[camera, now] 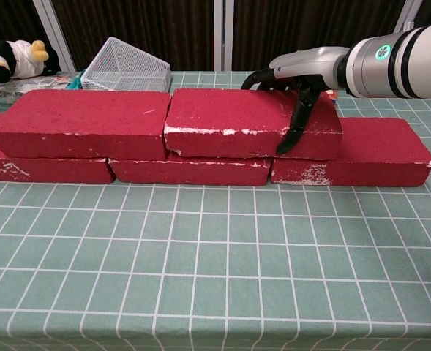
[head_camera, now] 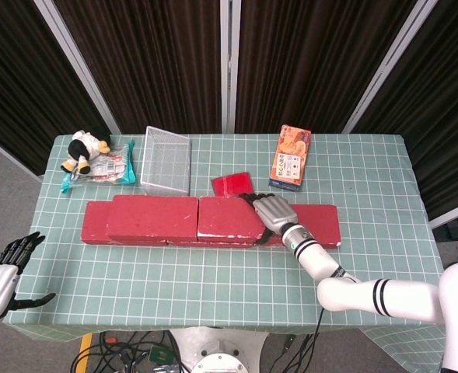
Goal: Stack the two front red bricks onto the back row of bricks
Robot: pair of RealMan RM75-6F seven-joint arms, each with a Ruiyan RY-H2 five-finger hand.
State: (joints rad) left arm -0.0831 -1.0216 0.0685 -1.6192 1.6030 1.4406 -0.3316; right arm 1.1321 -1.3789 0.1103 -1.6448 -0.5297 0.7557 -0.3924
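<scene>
Two red bricks lie on a back row of red bricks (head_camera: 323,222) (camera: 380,152). The upper left brick (head_camera: 152,215) (camera: 83,121) rests untouched. My right hand (head_camera: 273,211) (camera: 301,72) grips the upper right brick (head_camera: 225,217) (camera: 228,121) at its right end, with fingers over the top and the thumb down the front face. That brick's left end meets the upper left brick. My left hand (head_camera: 3,277) hangs open off the table's front left corner, holding nothing, and shows only in the head view.
A wire basket (head_camera: 166,160) (camera: 124,66) stands behind the bricks at the left. A plush toy (head_camera: 84,150) (camera: 10,58) and a packet (head_camera: 109,166) lie at the back left. An orange box (head_camera: 291,157) and a small red flat piece (head_camera: 232,184) sit behind the right hand.
</scene>
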